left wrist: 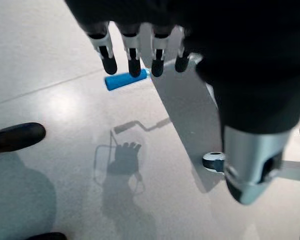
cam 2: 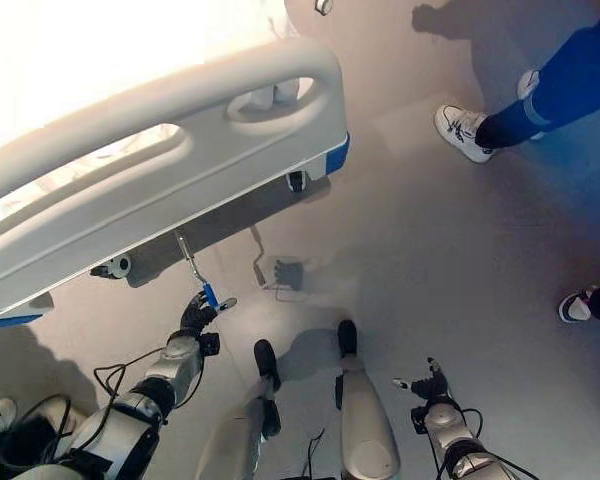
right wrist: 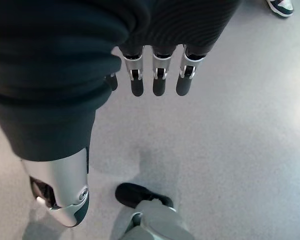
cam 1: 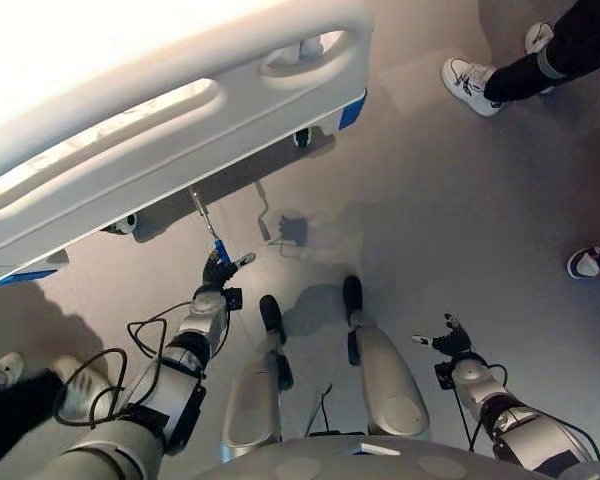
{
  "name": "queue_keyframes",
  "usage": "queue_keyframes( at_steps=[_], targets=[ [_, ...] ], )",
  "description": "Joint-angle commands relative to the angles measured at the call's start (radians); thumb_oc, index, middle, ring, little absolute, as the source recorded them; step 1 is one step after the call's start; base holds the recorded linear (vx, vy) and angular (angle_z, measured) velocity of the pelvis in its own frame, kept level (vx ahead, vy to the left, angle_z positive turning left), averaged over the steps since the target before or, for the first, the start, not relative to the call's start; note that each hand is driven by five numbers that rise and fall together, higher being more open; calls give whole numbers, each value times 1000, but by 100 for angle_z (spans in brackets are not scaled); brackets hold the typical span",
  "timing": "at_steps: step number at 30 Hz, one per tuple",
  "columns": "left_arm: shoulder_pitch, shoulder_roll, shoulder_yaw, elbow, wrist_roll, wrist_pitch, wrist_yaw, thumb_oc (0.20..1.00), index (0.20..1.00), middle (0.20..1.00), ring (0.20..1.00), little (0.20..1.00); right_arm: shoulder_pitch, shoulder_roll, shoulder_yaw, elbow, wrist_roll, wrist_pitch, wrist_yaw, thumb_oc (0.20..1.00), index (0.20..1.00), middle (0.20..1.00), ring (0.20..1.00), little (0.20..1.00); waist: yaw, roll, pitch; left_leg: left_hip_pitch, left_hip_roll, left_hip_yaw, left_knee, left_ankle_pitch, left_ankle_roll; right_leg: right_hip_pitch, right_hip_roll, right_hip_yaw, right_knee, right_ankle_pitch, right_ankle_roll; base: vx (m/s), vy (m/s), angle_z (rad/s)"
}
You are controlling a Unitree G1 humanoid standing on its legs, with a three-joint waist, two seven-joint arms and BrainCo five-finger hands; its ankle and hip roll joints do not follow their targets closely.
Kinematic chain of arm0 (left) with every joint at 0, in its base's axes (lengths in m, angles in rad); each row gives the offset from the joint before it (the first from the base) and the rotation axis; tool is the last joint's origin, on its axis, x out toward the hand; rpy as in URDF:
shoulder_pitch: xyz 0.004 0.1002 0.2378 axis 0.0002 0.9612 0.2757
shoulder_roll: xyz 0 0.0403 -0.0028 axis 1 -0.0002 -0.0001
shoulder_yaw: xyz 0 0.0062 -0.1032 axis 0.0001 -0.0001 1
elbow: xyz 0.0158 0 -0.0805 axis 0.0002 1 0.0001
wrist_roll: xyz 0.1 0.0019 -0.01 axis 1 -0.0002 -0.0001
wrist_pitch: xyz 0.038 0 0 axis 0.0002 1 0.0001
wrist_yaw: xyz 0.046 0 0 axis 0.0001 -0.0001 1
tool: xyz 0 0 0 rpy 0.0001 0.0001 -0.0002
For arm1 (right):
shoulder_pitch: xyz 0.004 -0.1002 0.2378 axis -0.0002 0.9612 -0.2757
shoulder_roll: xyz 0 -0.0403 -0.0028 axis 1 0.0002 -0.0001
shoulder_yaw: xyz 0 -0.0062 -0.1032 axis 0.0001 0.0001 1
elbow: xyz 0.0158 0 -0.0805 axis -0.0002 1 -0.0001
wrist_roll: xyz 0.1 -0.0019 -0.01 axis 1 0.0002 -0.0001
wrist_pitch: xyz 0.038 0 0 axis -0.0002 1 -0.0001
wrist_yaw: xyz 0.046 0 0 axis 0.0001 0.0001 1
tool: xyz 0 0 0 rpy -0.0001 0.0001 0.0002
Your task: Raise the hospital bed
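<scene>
Nearest, the left robot hand (cam 1: 218, 270) reaches with relaxed, unclenched fingers just short of the blue crank handle (cam 1: 221, 250). From the hospital bed (cam 1: 180, 130) footboard, the crank's rod slants down toward it. The right robot hand (cam 1: 448, 342) hangs released, well apart.

White hospital bed (cam 1: 180, 130), its blue-gripped crank (cam 2: 208, 293) angled toward the floor.

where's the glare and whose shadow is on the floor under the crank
Left and right eye views: the bed top is washed out white. Left wrist view: the left robot hand casts its shadow on the floor beyond the blue crank handle; the fingers look straight.
</scene>
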Motion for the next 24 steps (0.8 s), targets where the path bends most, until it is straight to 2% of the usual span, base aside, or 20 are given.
queue_keyframes(
  at_steps=[1,15,24],
  targets=[
    [-52,35,27,34,-29,-16,19,1000,1000,1000,1000,1000,-8,-26,47,-26,24,-28,-22,1000,1000,1000,1000,1000,-5,-47,2,-53,-31,-30,9,81,19,-32,-37,25,-87,169,67,0,0,0],
    [-182,135,50,56,-109,-5,7,1000,1000,1000,1000,1000,17,-44,52,-111,53,-52,-28,1000,1000,1000,1000,1000,-23,-82,59,-147,-18,-31,29,93,14,-110,-30,25,-84,181,68,-10,-5,0],
    [-188,141,84,68,-161,-2,12,1000,1000,1000,1000,1000,22,-51,46,-159,66,-65,-40,1000,1000,1000,1000,1000,-29,-98,84,-196,-16,-36,33,97,13,-155,-26,20,-85,189,69,0,0,0]
  ],
)
